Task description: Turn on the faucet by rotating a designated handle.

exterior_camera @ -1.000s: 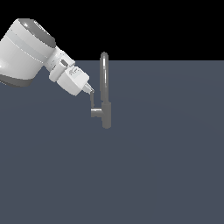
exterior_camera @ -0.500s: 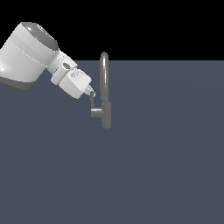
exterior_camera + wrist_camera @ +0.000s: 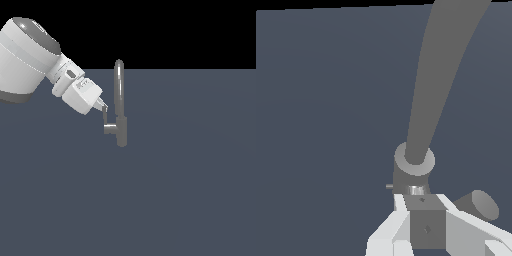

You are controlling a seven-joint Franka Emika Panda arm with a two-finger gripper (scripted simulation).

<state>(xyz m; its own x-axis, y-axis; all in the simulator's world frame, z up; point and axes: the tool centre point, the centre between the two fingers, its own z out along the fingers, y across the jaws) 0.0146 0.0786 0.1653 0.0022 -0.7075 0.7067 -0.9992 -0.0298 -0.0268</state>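
Observation:
The slim grey faucet [image 3: 119, 95] stands upright, its narrow arched spout rising from a thicker body. Its handle [image 3: 109, 129] is a short stub on the exterior view's left with a thin bar pointing up. My gripper [image 3: 103, 107] comes down from the upper left onto the top of that bar. In the wrist view the white fingers [image 3: 390, 234] lie tight together, their dark grey pads meeting [image 3: 427, 227], with my gripper [image 3: 422, 202] shut on nothing. Behind it the faucet [image 3: 436, 95] spout rises large.
The faucet stands on a flat blue-grey surface [image 3: 190, 190]. My bulky white arm [image 3: 30, 60] fills the upper left of the exterior view. A short grey cylinder end [image 3: 482, 204] shows beside one finger.
My gripper has dropped slightly toward the handle bar over the last second. The faucet and its handle look unmoved.

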